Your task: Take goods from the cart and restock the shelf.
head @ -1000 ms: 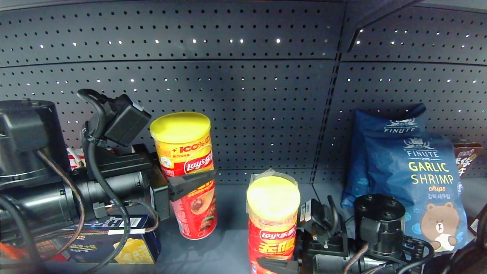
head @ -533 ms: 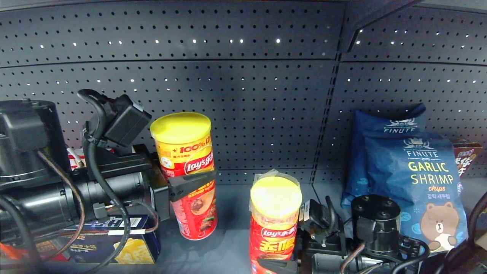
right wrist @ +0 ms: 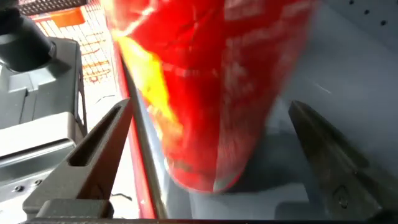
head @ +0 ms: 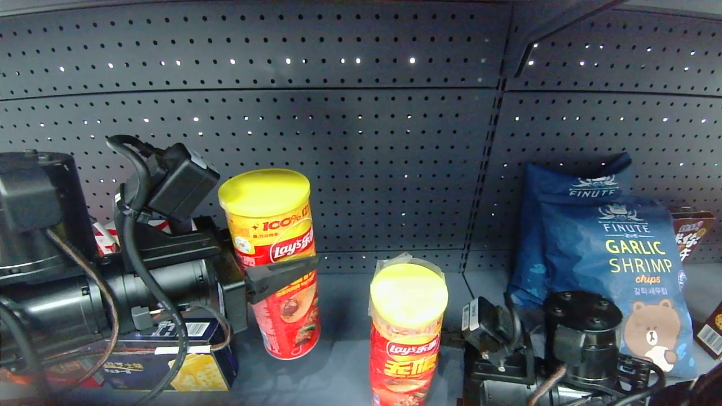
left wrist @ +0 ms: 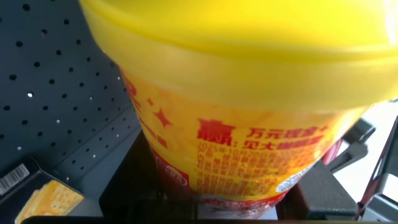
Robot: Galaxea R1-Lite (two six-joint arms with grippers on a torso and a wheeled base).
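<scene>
Two red chip cans with yellow lids are on the dark shelf point(head: 344, 304). My left gripper point(head: 293, 262) is shut on the left can point(head: 271, 225), which leans slightly, its base near the shelf board. The left wrist view shows that can point(left wrist: 249, 112) close up. The second can point(head: 407, 332) stands upright at the shelf's front. My right gripper point(right wrist: 210, 107) is open around that can point(right wrist: 211, 74), with a gap on each side between can and fingers point(right wrist: 93, 155). In the head view the right arm point(head: 502, 344) lies just right of that can.
Blue garlic shrimp chip bags point(head: 620, 265) lean against the pegboard back wall point(head: 366, 141) at the right, with a brown box point(head: 691, 231) beyond them. A blue and yellow box point(head: 186, 361) lies under my left arm. Open shelf space lies between the two cans.
My right arm has drawn back to the right, and its finger no longer crosses the front can's base. The left gripper and its can shifted slightly left and down.
</scene>
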